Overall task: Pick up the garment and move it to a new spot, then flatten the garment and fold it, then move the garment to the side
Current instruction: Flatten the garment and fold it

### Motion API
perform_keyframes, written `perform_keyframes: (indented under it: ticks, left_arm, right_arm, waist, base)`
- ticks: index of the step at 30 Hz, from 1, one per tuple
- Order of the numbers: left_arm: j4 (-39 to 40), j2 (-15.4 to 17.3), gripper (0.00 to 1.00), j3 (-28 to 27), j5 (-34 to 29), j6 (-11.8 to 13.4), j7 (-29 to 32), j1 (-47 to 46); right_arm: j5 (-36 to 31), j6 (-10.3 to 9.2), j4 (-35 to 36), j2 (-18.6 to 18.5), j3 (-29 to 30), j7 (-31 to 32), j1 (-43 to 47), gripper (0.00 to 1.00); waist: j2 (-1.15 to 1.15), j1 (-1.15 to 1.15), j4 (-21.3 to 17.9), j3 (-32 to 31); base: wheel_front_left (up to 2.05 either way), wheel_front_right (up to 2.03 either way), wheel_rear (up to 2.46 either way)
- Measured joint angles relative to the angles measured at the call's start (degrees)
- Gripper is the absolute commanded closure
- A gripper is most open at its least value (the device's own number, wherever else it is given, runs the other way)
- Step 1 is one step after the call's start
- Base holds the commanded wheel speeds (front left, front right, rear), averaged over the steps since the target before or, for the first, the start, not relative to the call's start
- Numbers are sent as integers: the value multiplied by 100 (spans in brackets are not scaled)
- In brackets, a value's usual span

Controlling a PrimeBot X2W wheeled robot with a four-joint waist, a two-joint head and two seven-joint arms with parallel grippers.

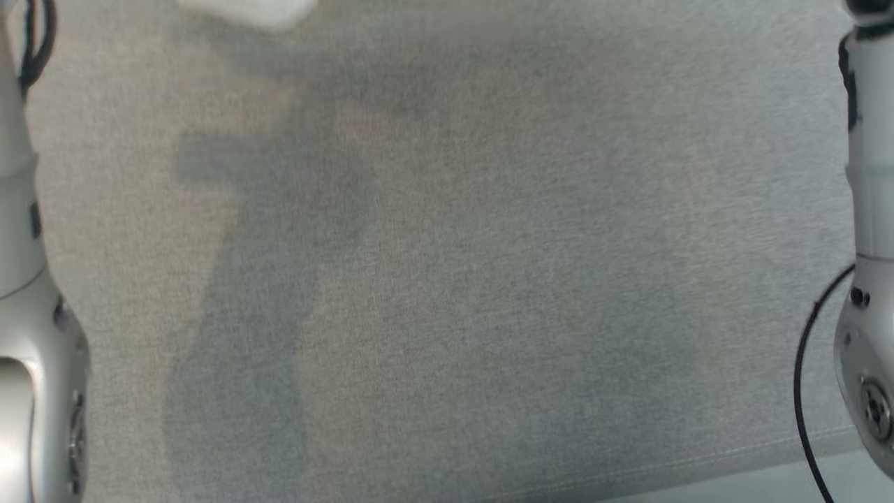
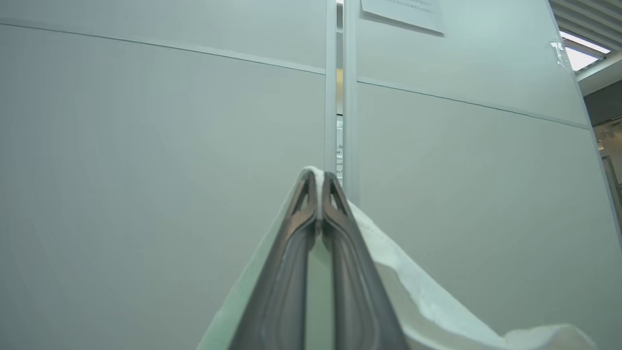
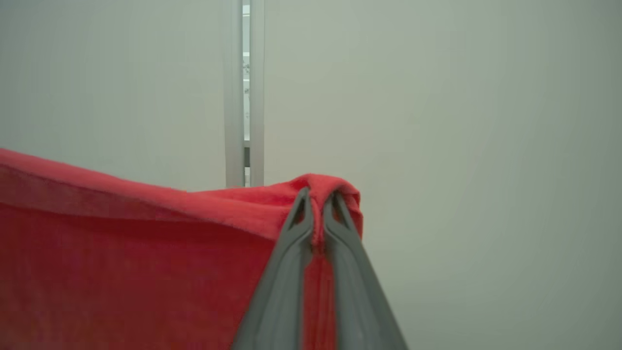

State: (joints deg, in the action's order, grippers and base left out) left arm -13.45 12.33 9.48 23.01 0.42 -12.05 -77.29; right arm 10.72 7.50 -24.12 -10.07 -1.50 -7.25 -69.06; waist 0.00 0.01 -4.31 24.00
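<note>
The right gripper (image 3: 318,194) is pinched tight on a fold of the red garment (image 3: 121,243), which bunches over its tips and stretches away toward 9 o'clock in the right wrist view. That taut top edge suggests it is being held up by a corner so the rest hangs free. The left gripper (image 2: 318,177) is likewise closed, on pale cloth (image 2: 427,296) that drapes off toward 4 o'clock. This is probably the same garment's other corner or its lighter face, though I cannot tell for sure. Both wrist cameras face the wall (image 2: 146,146), so the fingers point outward, not down. In the head view the two arms stand at 9 and 3 o'clock, well apart, over the grey table (image 1: 524,279), likely spreading the piece before it is laid down. A shadow (image 1: 258,279) falls at about 8 o'clock.
</note>
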Motion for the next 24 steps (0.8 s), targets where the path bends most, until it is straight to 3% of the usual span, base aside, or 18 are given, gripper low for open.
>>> perform_keyframes:
  ticks: [7,12,17,24]
  left_arm:
    - [-743,-332,100,-154,147,-166,-274,693]
    - [-383,-641,100,-550,138,-409,-293,1648]
    - [190,-847,100,-826,55,-643,-298,2594]
    - [844,-937,100,-970,14,-748,-297,3576]
  right_arm:
    - [-635,1,-1768,188,35,-654,-408,100]
    - [-733,1,-2414,211,56,-758,-211,100]
    - [-430,1,-2153,201,62,-777,204,100]
    - [32,1,-1463,218,5,-780,987,100]
  waist:
    - [0,1,195,748]
    - [0,1,343,1213]
    - [0,0,473,1500]
    - [0,0,473,1312]
  base:
    - [0,0,0]
    - [0,0,0]
    - [0,0,0]
    - [0,0,0]
